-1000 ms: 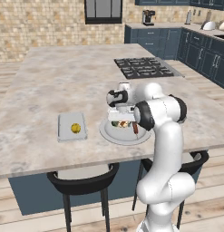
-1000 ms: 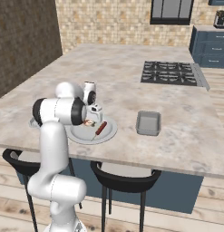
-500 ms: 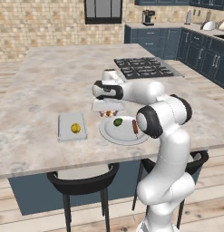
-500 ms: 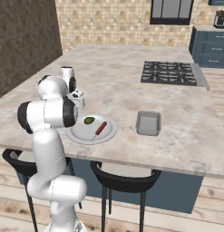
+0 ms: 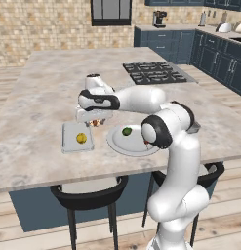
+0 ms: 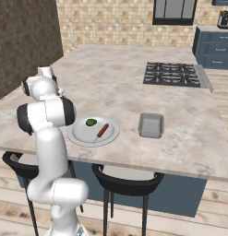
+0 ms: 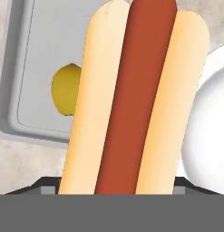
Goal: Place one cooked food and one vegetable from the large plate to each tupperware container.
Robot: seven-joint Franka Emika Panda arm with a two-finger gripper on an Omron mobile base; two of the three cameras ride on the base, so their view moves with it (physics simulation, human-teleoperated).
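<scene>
left tray [image 5: 73,144]: yellow vegetable in
jaws: pinching hot dog [image 7: 131,99], above tray's 3 o'clock edge
right tray [image 6: 150,125]: nothing yet

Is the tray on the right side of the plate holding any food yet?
No, the right tray shows only bare grey floor in the right base view.

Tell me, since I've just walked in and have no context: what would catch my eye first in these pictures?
A hot dog in its bun looms in the hand view, gripped in the end effector above the counter. Just below lies a grey tray with a yellow vegetable in it. Beside it, the round plate carries a green vegetable and a red sausage, with a second tray to its right.
</scene>
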